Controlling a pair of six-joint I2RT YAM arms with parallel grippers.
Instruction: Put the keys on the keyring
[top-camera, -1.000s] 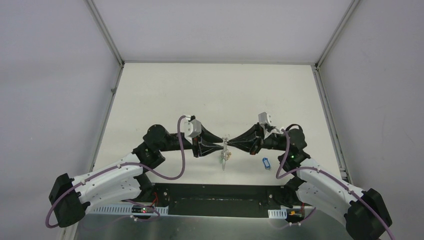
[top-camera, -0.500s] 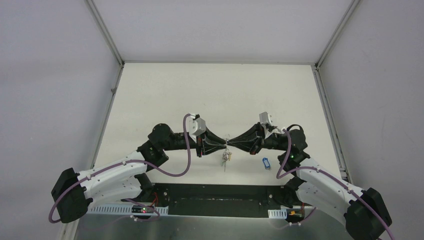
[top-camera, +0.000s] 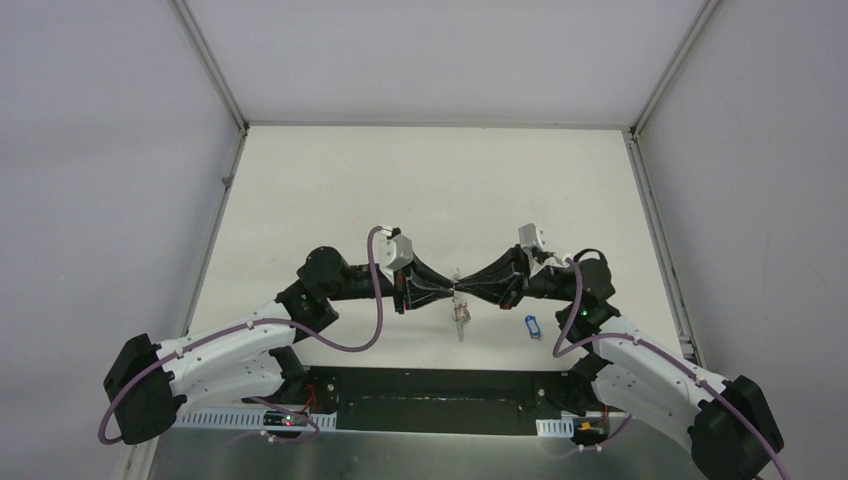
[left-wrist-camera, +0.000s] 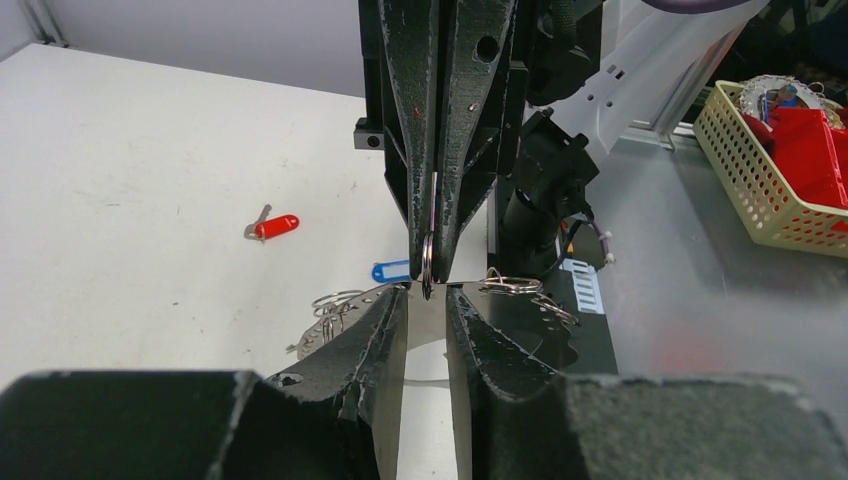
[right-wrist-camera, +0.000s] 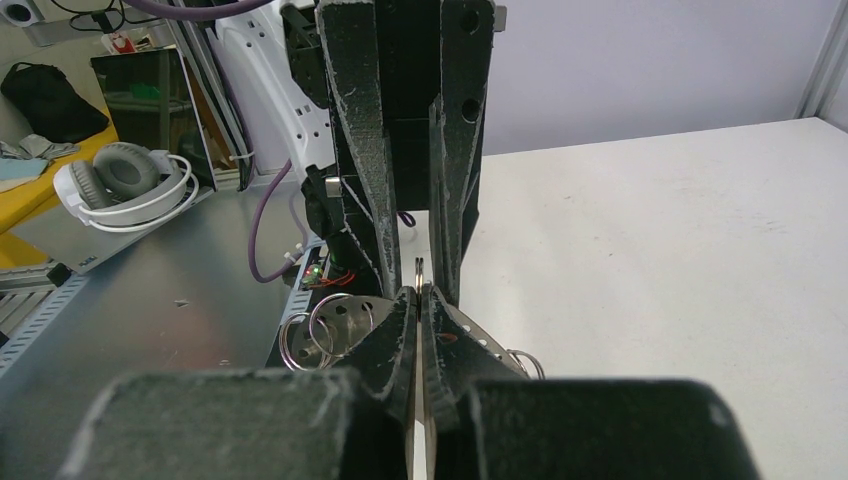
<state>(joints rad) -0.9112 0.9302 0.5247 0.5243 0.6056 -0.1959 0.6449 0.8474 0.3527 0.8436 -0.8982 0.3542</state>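
Black fingers from the left: the left gripper (top-camera: 447, 290) is standing with its jaws only narrowly apart, straddling a small split ring (left-wrist-camera: 427, 268) without clearly gripping it. That ring is sitting on the rim of the keyring (top-camera: 459, 316), which is hanging below the meeting fingertips at mid-workspace. Whether its lower edge is touching the table (top-camera: 400, 190) I cannot tell. From the other side the right gripper (top-camera: 466, 289) is pinching the same split ring edge-on, jaws closed on it. Further right, the blue-tagged key (top-camera: 532, 326) is lying loose on the table. The red-tagged key (left-wrist-camera: 272, 227) is lying well apart from it, and neither is being carried.

The risk, as I judge it, is that the whole hoop is dangling from one thin pinch. If the left fingers are closing off-centre, the sideways tug could be twisting the ring out of the right jaws and dropping the keyring. The fingertips are also working nearly nose to nose, so a small misalignment is inviting a collision.

No brand, label or writing is showing legibly anywhere.
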